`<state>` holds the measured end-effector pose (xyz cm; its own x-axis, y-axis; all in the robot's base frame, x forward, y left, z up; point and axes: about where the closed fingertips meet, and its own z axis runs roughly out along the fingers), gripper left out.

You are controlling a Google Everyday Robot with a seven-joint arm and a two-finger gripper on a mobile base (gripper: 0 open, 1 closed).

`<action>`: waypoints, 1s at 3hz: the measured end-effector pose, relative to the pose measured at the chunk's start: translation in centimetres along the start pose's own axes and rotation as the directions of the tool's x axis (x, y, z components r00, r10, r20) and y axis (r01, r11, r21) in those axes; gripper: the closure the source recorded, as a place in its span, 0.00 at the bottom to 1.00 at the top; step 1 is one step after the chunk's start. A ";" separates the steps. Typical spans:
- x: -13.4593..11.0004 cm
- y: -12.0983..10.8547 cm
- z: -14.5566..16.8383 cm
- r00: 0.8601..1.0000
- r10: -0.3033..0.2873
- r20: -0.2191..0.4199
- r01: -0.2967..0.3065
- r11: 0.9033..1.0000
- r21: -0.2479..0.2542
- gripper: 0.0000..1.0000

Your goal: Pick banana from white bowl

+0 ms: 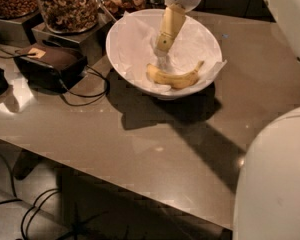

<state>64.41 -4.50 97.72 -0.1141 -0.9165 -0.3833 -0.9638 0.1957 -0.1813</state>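
The bowl is set on the table, toward its back edge. The banana is laid in the bowl on the paper, near the front wall. The gripper is positioned above the bowl, just behind the banana's left end. Jars are ranged behind and left of the bowl, with a box placed before them.
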 end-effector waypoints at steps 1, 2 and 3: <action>1.3 -0.5 0.4 0.999 0.048 0.002 -0.048 0.999 0.013 0.00; 1.7 -0.5 0.8 0.998 0.054 -0.009 -0.054 0.998 0.019 0.00; 1.6 -0.2 1.3 0.999 0.040 -0.022 -0.040 0.999 0.019 0.00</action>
<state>64.72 -5.60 95.97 -0.1582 -0.9154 -0.3702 -0.9538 0.2387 -0.1826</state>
